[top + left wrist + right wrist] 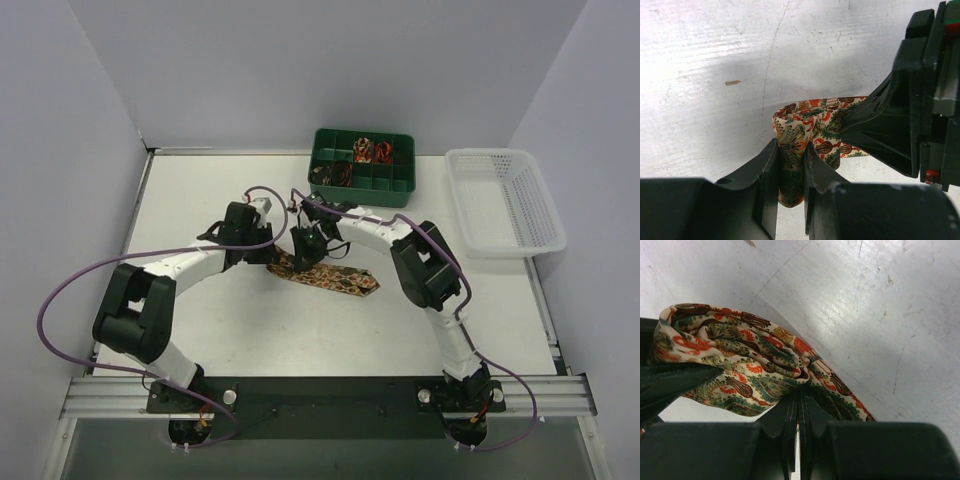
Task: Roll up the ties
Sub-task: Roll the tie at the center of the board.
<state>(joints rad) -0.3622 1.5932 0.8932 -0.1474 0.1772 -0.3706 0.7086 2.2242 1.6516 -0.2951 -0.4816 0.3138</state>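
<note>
- At the middle of the white desk [250, 330] lies the tie [335, 277], a short patterned strip. Its left end is lifted and bunched into a loose fold between the two arms.
- The left gripper [791, 165] has its jaws drawn to a narrow gap, and the folded cloth fills that gap.
- The right gripper [799, 407] pinches the same tie, its jaws almost touching with fabric nipped between them.
- Seen close from the wrists, the desk is scuffed with fine scratches and carries a small brown fleck [732, 82].
- A green tray [412, 165] of compartments sits at the far edge, with small coils [368, 150] in some of them.
- A white basket [495, 153] stands to its right, a little apart.
- Pale lilac-grey walls [330, 60] close in three sides.
- Purple cables [70, 285] loop from the arms.
</note>
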